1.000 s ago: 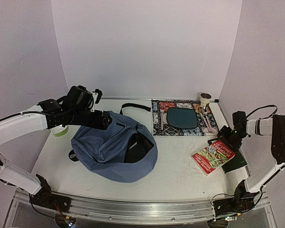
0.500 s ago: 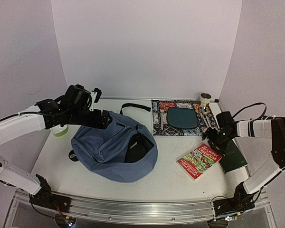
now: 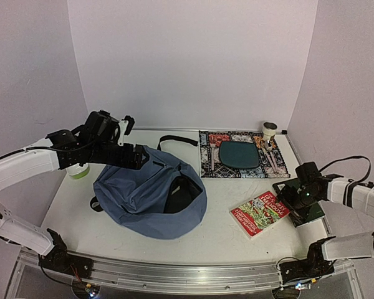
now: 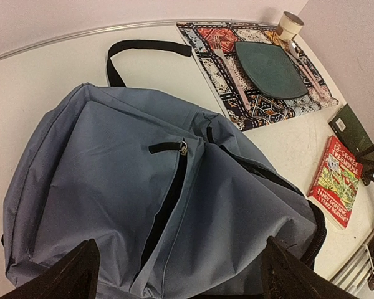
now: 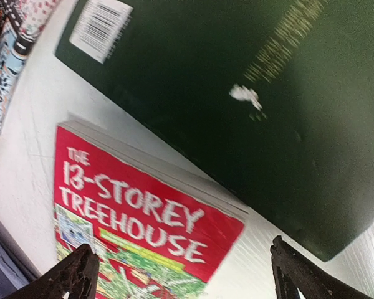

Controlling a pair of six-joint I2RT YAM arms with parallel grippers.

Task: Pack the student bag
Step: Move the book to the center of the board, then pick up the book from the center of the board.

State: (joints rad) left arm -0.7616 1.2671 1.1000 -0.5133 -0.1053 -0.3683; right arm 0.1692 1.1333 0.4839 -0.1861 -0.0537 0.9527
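Student bag just beneath wide-open, empty left tool, right tool likewise open, empty, well apart

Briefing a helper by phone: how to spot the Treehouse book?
Start at the big slate-blue backpack and look right. Two books lie near the table's right edge. The Treehouse book has a bright red cover; the green book beside it is plain.
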